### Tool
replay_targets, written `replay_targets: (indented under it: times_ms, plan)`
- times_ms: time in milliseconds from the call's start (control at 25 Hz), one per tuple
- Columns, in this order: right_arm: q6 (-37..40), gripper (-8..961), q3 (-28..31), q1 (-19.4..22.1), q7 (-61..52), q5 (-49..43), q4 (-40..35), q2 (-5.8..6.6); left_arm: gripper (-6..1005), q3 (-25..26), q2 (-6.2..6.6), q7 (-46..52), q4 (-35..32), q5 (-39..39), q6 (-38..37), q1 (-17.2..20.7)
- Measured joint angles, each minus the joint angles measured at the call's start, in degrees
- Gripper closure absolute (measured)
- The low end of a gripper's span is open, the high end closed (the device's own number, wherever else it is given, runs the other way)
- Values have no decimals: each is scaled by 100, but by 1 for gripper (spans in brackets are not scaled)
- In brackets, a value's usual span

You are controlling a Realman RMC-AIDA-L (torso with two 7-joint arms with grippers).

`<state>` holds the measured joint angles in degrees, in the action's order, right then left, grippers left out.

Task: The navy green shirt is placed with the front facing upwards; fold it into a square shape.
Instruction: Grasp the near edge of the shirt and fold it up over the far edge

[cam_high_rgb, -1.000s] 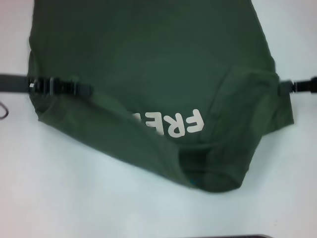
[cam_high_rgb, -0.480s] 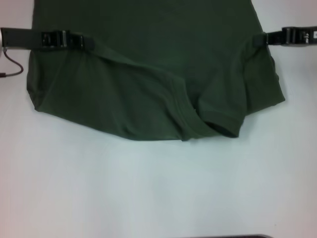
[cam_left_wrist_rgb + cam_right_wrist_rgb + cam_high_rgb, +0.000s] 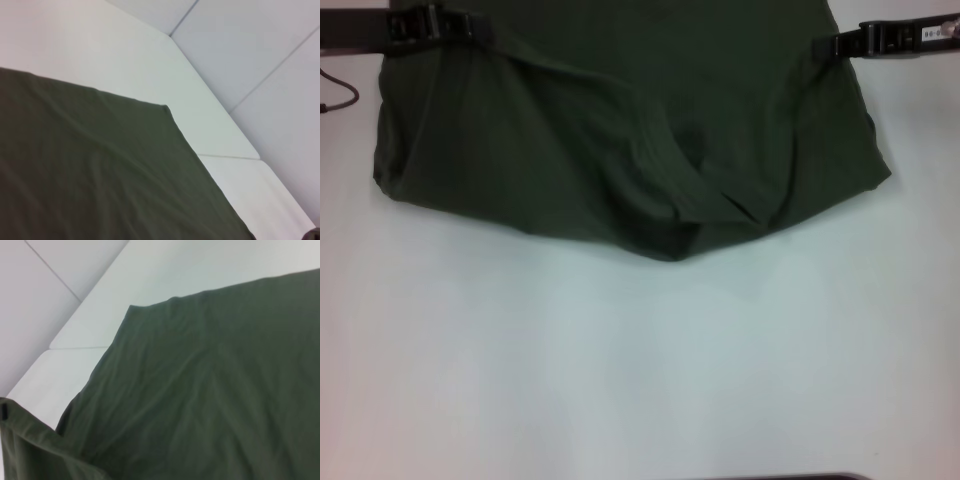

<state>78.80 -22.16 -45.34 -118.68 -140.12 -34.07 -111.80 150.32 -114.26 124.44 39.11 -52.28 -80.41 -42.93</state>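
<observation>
The navy green shirt is spread over the far half of the white table in the head view, from nine o'clock across to three o'clock, with its near edge sagging in a loose fold toward the centre. Only plain green cloth is shown; no lettering is seen.

The left gripper is held at about eleven o'clock, its arm laid level from the frame's edge, and its fingers are closed on the shirt's edge. The right gripper is held at about one o'clock, likewise level and pointed inward, its fingers pinched on the opposite edge. In both wrist views the shirt's flat cloth and a corner are seen lying on the table.
</observation>
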Motion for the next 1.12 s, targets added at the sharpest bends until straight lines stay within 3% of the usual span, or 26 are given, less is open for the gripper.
replay_targets:
  times_ms: [400,880,1120]
  plan:
    - [-260,858,-134,-234,-173,3,-59,69,948,7,43,110,14,-20,432,-54]
    - [-774,849,-406,-453,-294,3,-65,72,941,6,71,133,2,-148,919,-76]
    - [-1177,845,-565,-505,-293,3,-10,18,937,-40,34,140,-39,-152,1289,-76]
